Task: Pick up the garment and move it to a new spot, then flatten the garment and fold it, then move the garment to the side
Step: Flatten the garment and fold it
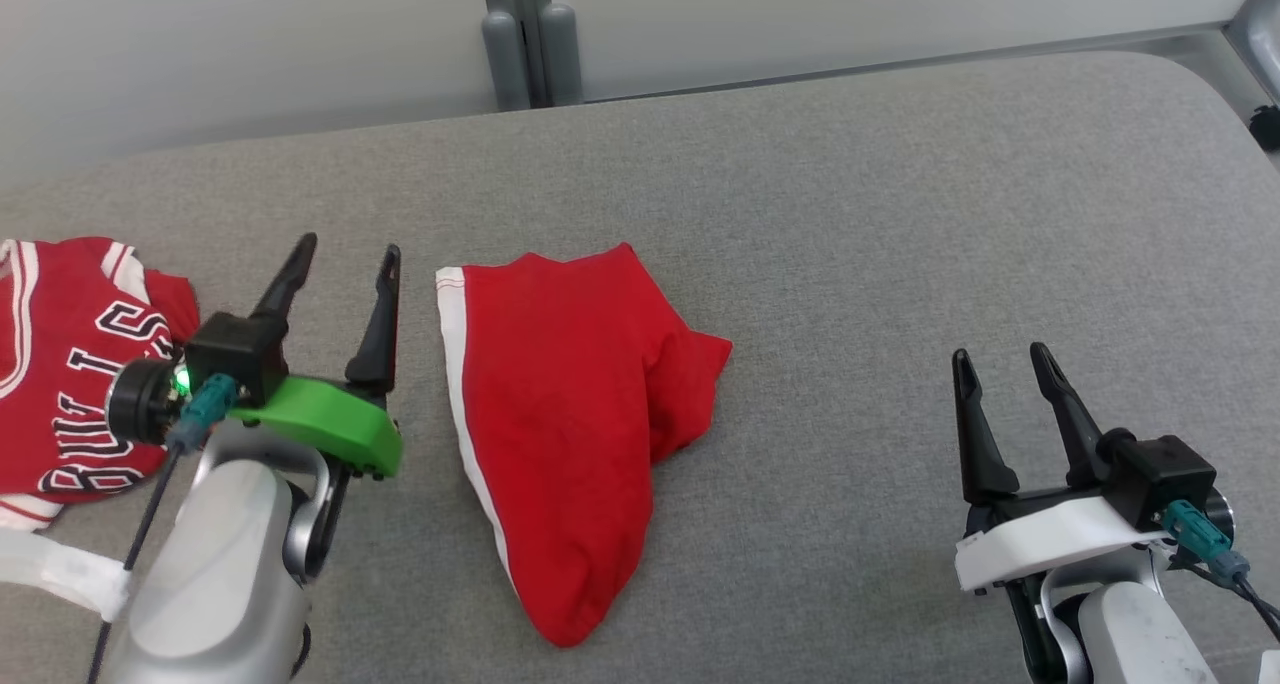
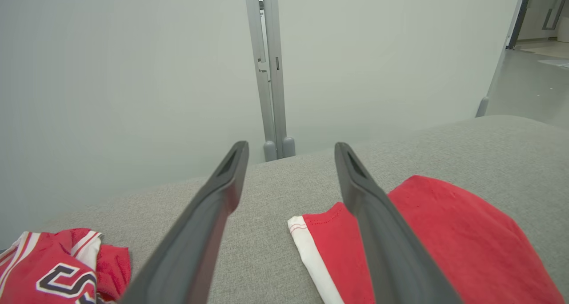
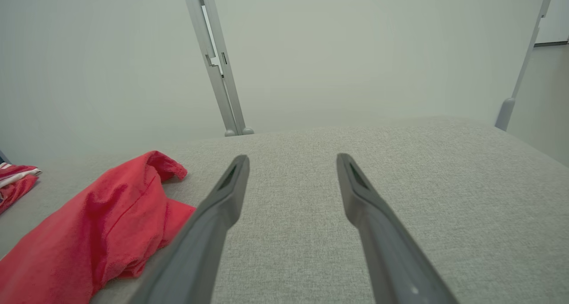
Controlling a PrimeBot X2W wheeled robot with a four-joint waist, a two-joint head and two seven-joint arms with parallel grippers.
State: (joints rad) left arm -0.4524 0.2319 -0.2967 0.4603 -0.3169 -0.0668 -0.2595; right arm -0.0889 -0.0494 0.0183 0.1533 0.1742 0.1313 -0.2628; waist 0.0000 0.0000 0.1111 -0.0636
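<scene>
- Head view: the crumpled red fabric garment with a white stripe (image 1: 570, 434) lies centrally on the grey upholstered cushion (image 1: 900, 214).
- The left hand (image 1: 348, 246) and right hand (image 1: 1001, 353) both have their fingers apart and hold nothing.
- Risk: a one-sided grab could leave the garment bunched.

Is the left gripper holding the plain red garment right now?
No, the left gripper stands open over the grey cushion, and the red garment lies free beside it.

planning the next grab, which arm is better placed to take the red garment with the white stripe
Left, probably. The left gripper is open right beside the white-striped edge of the red garment; the right gripper, also open, stands apart from it across the grey surface.
</scene>
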